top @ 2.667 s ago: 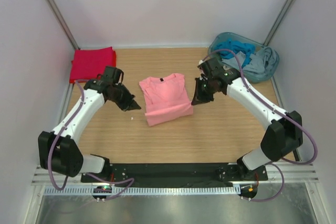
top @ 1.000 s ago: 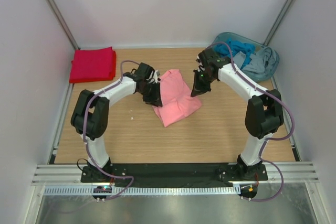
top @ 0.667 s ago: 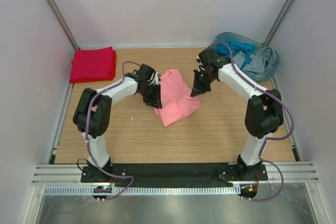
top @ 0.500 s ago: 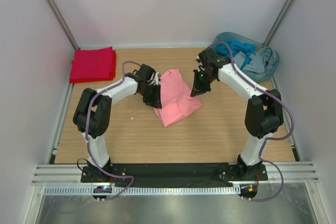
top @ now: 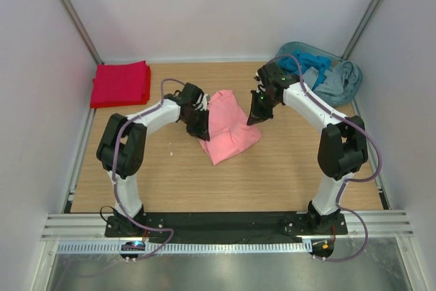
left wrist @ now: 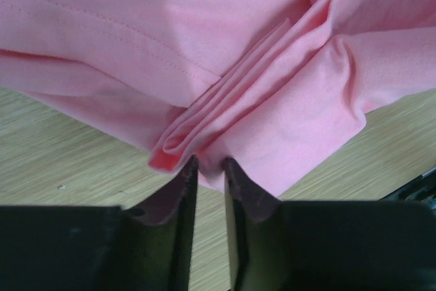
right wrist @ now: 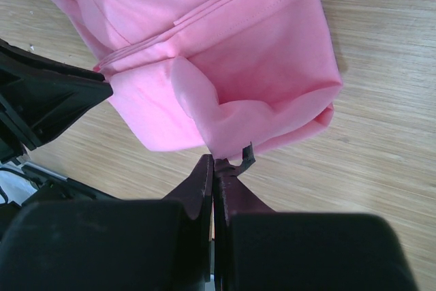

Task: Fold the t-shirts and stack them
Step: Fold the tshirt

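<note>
The salmon-pink t-shirt (top: 228,131) lies folded and skewed mid-table. My left gripper (top: 199,127) is at its left edge; in the left wrist view the nearly closed fingers (left wrist: 184,182) pinch the shirt's bunched folded edge (left wrist: 204,148) at their tips (left wrist: 210,163). My right gripper (top: 253,119) is at the shirt's right corner. In the right wrist view it (right wrist: 216,161) is shut on a lifted corner of the shirt (right wrist: 225,93), and a small dark scrap sticks out beside the tips. The bright red t-shirt (top: 121,83) lies folded at the far left.
A teal basket (top: 294,51) with blue and grey clothes (top: 334,80) stands at the back right, close behind the right arm. White walls close off the left, back and right. Bare wood table (top: 272,175) lies in front of the shirt.
Since 2.7 s ago my left gripper closed in on the pink shirt, which is now turned and bunched. Over the last second almost nothing has moved.
</note>
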`<state>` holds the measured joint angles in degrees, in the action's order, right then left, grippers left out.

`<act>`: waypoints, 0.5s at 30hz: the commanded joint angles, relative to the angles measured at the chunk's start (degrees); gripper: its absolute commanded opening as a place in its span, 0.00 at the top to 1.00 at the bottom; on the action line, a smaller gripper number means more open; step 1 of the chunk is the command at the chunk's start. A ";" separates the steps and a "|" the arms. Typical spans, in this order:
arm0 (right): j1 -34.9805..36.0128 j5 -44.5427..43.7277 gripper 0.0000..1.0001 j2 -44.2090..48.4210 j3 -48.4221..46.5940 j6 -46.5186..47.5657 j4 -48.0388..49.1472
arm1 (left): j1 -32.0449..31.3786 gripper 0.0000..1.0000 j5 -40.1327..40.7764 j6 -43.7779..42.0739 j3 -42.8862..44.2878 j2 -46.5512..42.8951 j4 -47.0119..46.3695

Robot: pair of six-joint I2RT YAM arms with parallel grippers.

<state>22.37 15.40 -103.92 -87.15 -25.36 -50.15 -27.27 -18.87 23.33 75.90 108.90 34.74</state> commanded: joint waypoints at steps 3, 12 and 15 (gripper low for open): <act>-0.22 0.60 0.99 -0.58 -1.44 0.14 1.37 | -0.51 0.95 -0.64 -0.13 3.29 -0.27 -0.03; -0.57 0.34 0.99 -0.85 -2.75 0.40 0.76 | -0.51 1.00 2.96 2.59 3.47 -5.36 2.60; -0.84 0.16 0.99 -1.11 -4.51 0.49 0.58 | -0.51 1.00 5.85 2.95 4.08 -7.38 4.01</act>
<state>21.98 15.38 -105.19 -87.81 -25.34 -50.11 -27.49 -16.60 25.43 77.56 106.52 36.97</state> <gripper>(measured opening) 0.029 0.006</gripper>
